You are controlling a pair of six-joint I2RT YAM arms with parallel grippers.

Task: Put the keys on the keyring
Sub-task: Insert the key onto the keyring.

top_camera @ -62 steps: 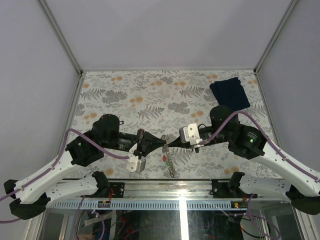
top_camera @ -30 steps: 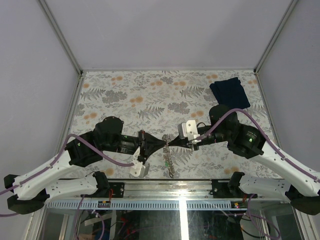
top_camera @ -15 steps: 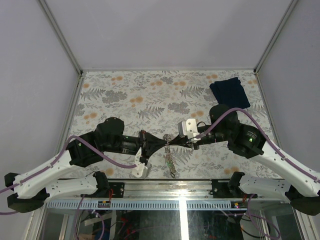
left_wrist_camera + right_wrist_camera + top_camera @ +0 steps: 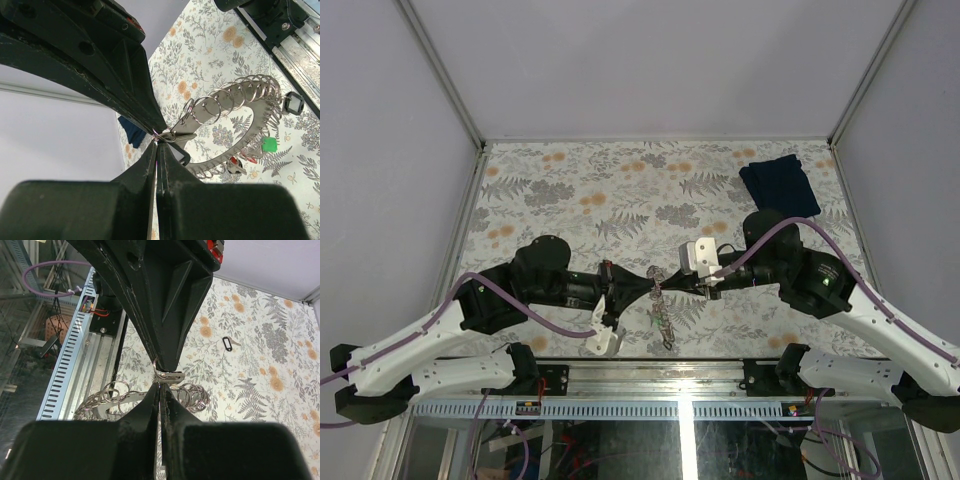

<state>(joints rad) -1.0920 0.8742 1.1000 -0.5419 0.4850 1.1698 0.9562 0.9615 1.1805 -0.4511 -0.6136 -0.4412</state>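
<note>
The keyring (image 4: 661, 318), a silvery chain of rings with a red tag (image 4: 238, 162) and a green tag (image 4: 270, 145), hangs from the point where both grippers meet above the table's near edge. My left gripper (image 4: 651, 283) is shut, its tip on a small split ring (image 4: 156, 365) at the chain's top end. My right gripper (image 4: 666, 282) is shut tip to tip against it, on a flat silver piece (image 4: 170, 375) that joins a black key head (image 4: 180, 156). Another black-headed key (image 4: 230, 343) lies loose on the table. The chain's rings show in the right wrist view (image 4: 195, 392).
A dark blue folded cloth (image 4: 779, 184) lies at the far right of the floral table (image 4: 570, 190). A second black-framed piece (image 4: 292, 103) hangs on the chain. The metal rail (image 4: 660, 378) runs along the near edge under the chain.
The left wrist has rolled. The right gripper has barely moved. Both tips stay pressed together and the hanging chain has swung a little.
</note>
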